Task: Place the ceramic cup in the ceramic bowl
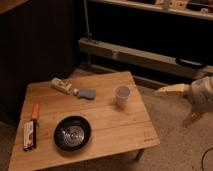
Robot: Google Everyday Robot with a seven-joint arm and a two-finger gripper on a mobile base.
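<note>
The small white ceramic cup [122,94] stands upright on the wooden table [115,127], near its far right edge. The black ceramic bowl [73,133], with silvery swirl marks at its centre, sits near the table's front, left of and nearer than the cup. My gripper [172,106] hovers off the table's right side, over the carpet, well above the cup's height and to its right. Its fingers are spread apart and hold nothing.
A white bottle [61,85] lies at the table's back left, with a blue-grey object [86,93] beside it. An orange item [35,111] and a flat packet [30,135] lie along the left edge. A low shelf unit [145,57] runs behind the table.
</note>
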